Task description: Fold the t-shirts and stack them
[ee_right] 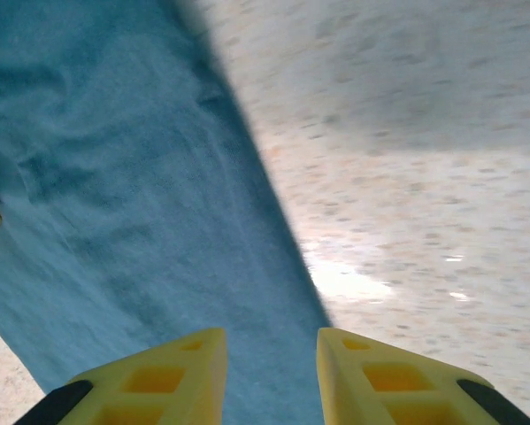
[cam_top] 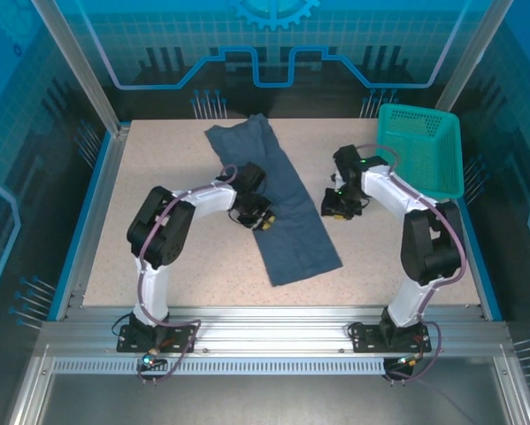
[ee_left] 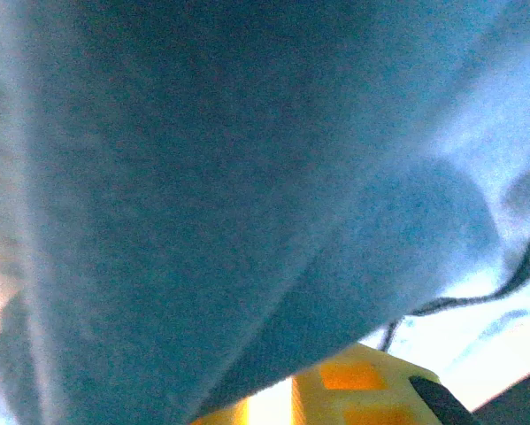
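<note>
Centrally, see the t-shirt (cam_top: 291,212) folded into a long narrow strip, lying flat on the table (cam_top: 158,159) and running diagonally from the far middle down toward the near right. Find the teal basket (cam_top: 421,150) well apart from it, at the far right corner.

Spot the left gripper (cam_top: 265,221) low at the strip's left edge, about halfway along, touching or overlapping the cloth. From the left wrist, get slate-blue fabric pressed right up close and blurred, with one yellow finger (ee_left: 353,385) poking out beneath it. The jaws are slightly open under that cover; cannot tell any pinch on the cloth, though possibly gripping a fold of it.

Find the right gripper (cam_top: 337,212) just beside the strip's right edge, over bare tabletop. From the right wrist, see its two yellow fingers (ee_right: 154,381) parted by a clear gap, holding nothing, poised above the border between the t-shirt's edge and the speckled table.
</note>
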